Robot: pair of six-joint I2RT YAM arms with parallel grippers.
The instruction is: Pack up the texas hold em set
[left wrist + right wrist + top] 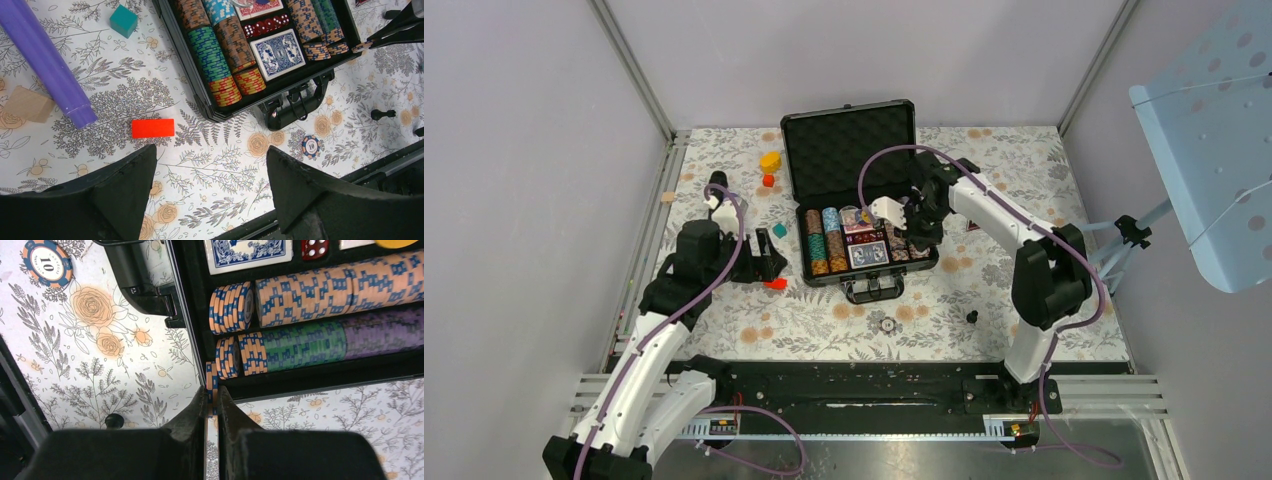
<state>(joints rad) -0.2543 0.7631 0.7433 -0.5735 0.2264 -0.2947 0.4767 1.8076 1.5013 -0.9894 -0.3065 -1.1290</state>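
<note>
Up close: right fingers (195,415) pinched shut on two orange-blue chips (212,380), held on edge. They sit right at the near right corner of the case (310,377), over the rim wall; can't tell if they touch the wall.

Left fingers (130,175) spread wide, nothing between them, hovering over bare worktop (215,175) left of the case. Red block (153,128) lies flat just beyond them.

Case is open mid-worktop, foam lid (849,140) standing up at the far side, handle (295,107) toward the arms. Inside:
- chip rows (215,55) on edge in the left slots, more in the right slots, with short orange-blue stacks at the near end of the right rows
- blue-backed deck (277,53) in the middle, red dice (265,26) just behind it, a second deck behind those

One loose chip marked 10 (310,146) lies flat on the worktop in front of the case, near the handle. Small black piece (382,114) to its right, apart from it.

Left of the case: purple cylinder (45,60) lying down, wooden block (27,103) beside its near end, teal block (123,20) close to the case wall. Yellow block (770,160) and a small red one (768,181) sit further back, near the lid's left side.
</note>
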